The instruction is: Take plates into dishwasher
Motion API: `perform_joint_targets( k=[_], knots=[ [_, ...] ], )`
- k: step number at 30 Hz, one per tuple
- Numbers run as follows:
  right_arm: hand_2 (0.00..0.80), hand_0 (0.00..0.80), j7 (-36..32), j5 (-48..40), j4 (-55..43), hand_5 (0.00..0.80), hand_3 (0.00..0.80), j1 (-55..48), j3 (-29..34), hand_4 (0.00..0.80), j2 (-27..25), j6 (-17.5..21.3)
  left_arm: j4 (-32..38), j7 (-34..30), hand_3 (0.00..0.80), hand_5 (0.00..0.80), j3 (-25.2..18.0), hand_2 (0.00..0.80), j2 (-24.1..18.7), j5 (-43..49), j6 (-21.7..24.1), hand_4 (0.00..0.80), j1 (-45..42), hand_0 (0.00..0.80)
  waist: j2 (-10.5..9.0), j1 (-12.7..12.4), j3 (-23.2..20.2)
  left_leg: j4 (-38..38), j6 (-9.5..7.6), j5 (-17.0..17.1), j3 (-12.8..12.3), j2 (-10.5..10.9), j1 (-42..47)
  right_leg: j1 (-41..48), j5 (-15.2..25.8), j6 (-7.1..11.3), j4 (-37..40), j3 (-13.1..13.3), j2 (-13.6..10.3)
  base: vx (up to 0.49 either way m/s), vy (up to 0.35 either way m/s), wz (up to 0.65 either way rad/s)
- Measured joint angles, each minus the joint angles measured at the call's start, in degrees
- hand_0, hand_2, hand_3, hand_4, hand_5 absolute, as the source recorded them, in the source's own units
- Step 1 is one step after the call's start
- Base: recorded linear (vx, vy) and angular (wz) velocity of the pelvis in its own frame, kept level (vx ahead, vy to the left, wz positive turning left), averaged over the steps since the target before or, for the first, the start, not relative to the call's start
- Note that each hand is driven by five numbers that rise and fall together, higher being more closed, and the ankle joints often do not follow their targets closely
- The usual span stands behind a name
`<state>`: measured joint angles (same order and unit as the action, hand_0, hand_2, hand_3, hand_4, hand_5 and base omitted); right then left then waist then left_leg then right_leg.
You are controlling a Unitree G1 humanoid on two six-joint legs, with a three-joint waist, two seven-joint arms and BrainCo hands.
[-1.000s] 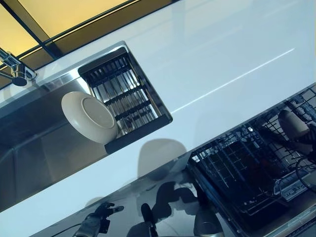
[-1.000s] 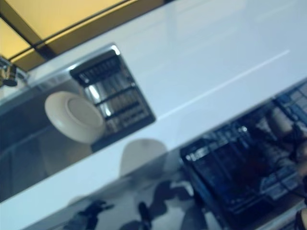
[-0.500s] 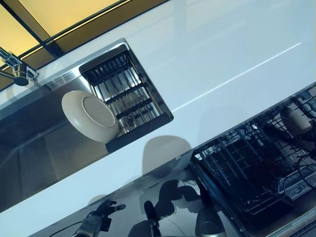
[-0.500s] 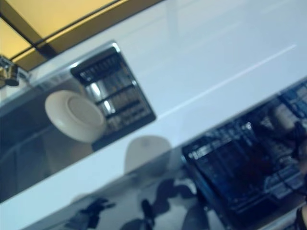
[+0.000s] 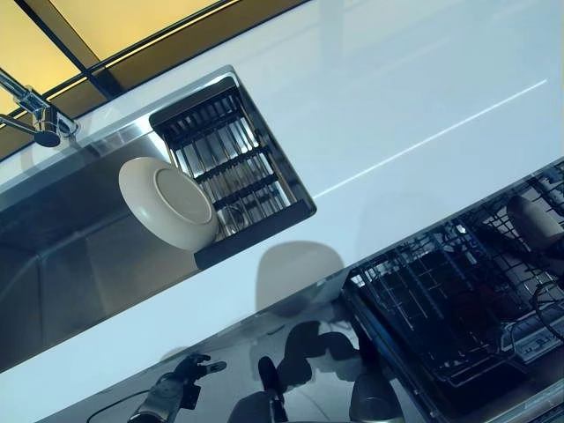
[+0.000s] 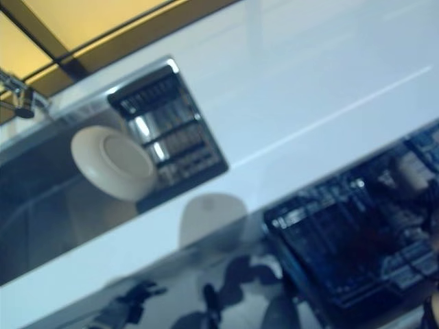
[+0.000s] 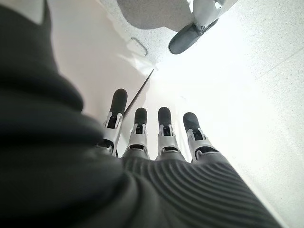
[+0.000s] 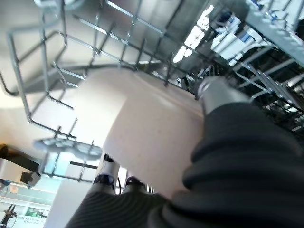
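The right hand (image 8: pixel 118 183) is down inside the dishwasher rack (image 5: pixel 441 308), its fingers and thumb closed around a cream plate (image 8: pixel 142 128) that sits among the wire tines (image 8: pixel 71 71); in the left eye view that plate shows at the rack's far right (image 5: pixel 533 220). The step in hand looks like seating this plate, and it will go best if the plate's edge is guided upright into a slot between tines before the grip loosens, since the wires crowd it closely on several sides. A second cream plate (image 5: pixel 169 203) leans in the sink (image 5: pixel 62 264) against the slatted drain tray (image 5: pixel 231 163), just beside the faucet (image 5: pixel 40 119). The left hand (image 7: pixel 156 137) hangs low with its fingers straight, holding nothing. The broad white counter (image 5: pixel 397 97) between sink and rack offers open room for carrying.
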<state>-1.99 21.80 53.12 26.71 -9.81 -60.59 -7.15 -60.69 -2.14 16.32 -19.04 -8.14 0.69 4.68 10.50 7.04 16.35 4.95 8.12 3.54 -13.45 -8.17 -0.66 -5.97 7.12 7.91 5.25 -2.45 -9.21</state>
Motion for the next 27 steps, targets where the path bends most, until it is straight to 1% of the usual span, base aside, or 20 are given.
perform_joint_targets(
  k=[5, 10, 11, 14, 19, 20, 23, 27],
  knots=[
    [0.0, 0.0, -0.12, -0.02, 0.05, 0.0, 0.0, -1.18, 0.2, 0.0, 0.31, -0.53, -0.02, 0.12, 0.0, 0.0, -0.09, 0.0, -0.04, 0.02, 0.04, 0.0, 0.02, 0.0, -0.77, -0.09, 0.32, 0.01, -0.01, -0.02, 0.29, -0.01, 0.75, 0.93, 0.0, 0.0, -0.01, -0.17, 0.01, 0.039, 0.006, 0.02],
    [0.0, 0.0, -1.36, -0.08, 0.3, 0.0, 0.0, -4.61, 0.19, 0.0, 2.05, -0.6, -0.1, 0.52, 0.0, 0.0, -1.22, 0.0, -0.24, 0.05, 0.05, 0.0, 0.05, 0.0, -2.86, -0.01, 0.35, 0.02, -0.26, -0.19, 0.4, -0.06, 1.5, 1.73, 0.0, 0.0, -0.03, -0.17, 0.06, 0.061, -0.011, 0.0],
    [0.0, 0.0, -1.69, -0.08, 0.59, 0.0, 0.0, -5.59, 0.22, 0.0, 2.51, -0.63, -0.21, 0.53, 0.0, 0.0, -1.81, 0.0, -0.39, 0.1, 0.04, 0.0, -0.04, 0.0, -3.87, 0.1, 0.28, 0.04, -0.26, -0.21, 0.3, -0.07, 1.71, 1.83, 0.0, 0.0, -0.02, -0.02, 0.06, 0.062, -0.02, -0.04],
    [0.0, 0.0, -2.54, -0.63, 0.51, 0.0, 0.0, -7.56, 0.61, 0.0, 2.56, -0.75, -0.3, 0.62, 0.0, 0.0, -1.84, 0.0, -1.22, 0.61, 0.02, 0.0, -0.21, 0.0, -5.97, 0.23, -0.13, 0.04, -0.26, -0.21, 0.11, -0.2, 2.08, 2.05, 0.05, -0.06, -0.05, 0.21, 0.2, 0.07, -0.013, -0.04],
    [0.0, 0.0, -4.24, -1.24, -1.67, 0.0, 0.0, -11.43, 5.28, 0.0, 2.5, -1.37, -1.5, 1.0, 0.0, 0.0, -1.93, 0.0, -2.72, 0.66, -0.16, 0.0, -1.42, 0.0, -10.47, 0.66, -2.73, 0.06, 0.12, -0.5, -0.45, -0.78, 3.29, 2.87, 0.07, -0.29, -0.05, 0.7, 0.81, 0.06, 0.034, -0.06],
    [0.0, 0.0, -4.49, -1.24, -2.13, 0.0, 0.0, -11.84, 5.78, 0.0, 2.5, -1.61, -1.61, 1.06, 0.0, 0.0, -1.94, 0.0, -2.86, 0.67, -0.17, 0.0, -1.62, 0.0, -10.96, 0.77, -3.16, 0.11, 0.13, -0.51, -0.49, -0.82, 3.34, 2.88, 0.05, -0.32, -0.04, 0.74, 0.83, 0.044, 0.044, -0.03],
    [0.0, 0.0, -5.43, -1.25, -3.5, 0.0, 0.0, -13.65, 7.48, 0.0, 2.11, -2.17, -2.38, 1.17, 0.0, 0.0, -1.93, 0.0, -3.36, 0.68, -0.33, 0.0, -2.21, 0.0, -13.63, 1.9, -4.83, 0.24, 0.2, -0.57, -0.76, -0.92, 4.04, 3.35, 0.09, -0.38, -0.03, 1.04, 0.99, 0.068, 0.044, -0.04],
    [0.0, 0.0, -6.57, -1.45, -4.09, 0.0, 0.0, -16.98, 10.06, 0.0, -0.6, -2.23, -3.55, 1.45, 0.0, 0.0, -1.98, 0.0, -3.52, 0.7, -0.4, 0.0, -2.73, 0.0, -15.29, 1.84, -6.89, 0.28, 0.35, -0.69, -1.43, -1.12, 4.92, 3.88, 0.02, -0.46, -0.01, 1.57, 1.19, 0.052, 0.02, -0.08]
  ],
)
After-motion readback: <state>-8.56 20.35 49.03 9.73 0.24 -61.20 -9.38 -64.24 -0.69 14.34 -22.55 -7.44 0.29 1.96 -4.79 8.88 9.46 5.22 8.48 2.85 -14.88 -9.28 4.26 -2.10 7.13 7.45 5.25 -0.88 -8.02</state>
